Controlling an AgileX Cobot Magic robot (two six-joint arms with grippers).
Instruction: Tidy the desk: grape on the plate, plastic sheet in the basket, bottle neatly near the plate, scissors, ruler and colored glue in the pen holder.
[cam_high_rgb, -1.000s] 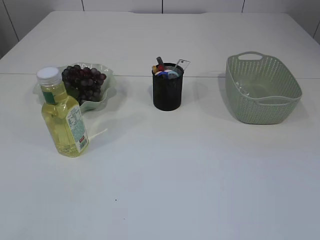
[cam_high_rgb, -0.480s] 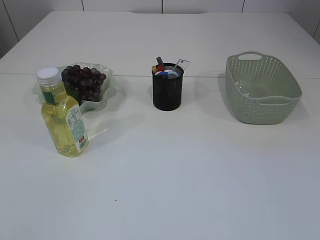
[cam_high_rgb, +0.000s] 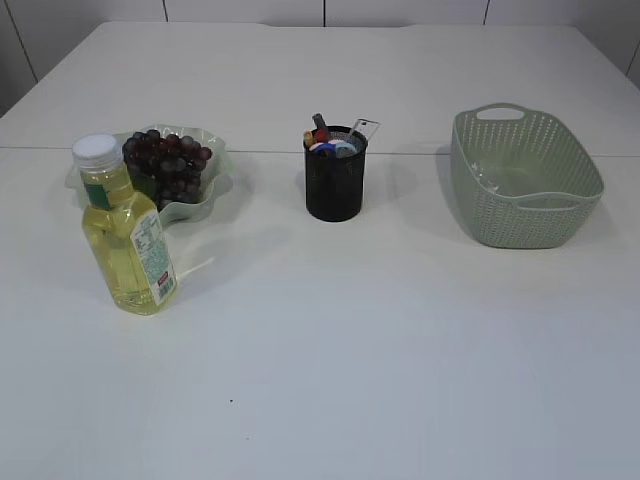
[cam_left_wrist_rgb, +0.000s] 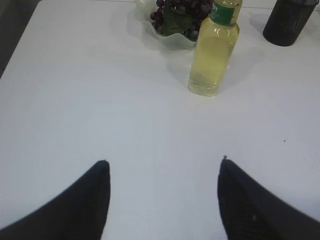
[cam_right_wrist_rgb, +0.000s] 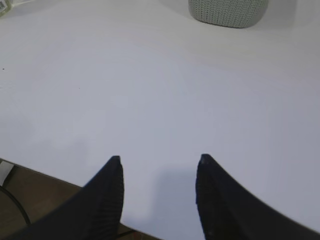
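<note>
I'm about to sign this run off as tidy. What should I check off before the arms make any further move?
1. Grapes on the plate: ok.
2. Bottle upright, just in front of the plate: ok.
3. Pen holder filled, with tool tips and a clear ruler end poking out: ok, though which items are inside, cannot tell.
4. Plastic sheet in the basket: cannot tell, only a faint sheen inside.
5. Left hand open, empty, short of the bottle: ok.
6. Right hand open, empty, over bare table: ok.
</note>
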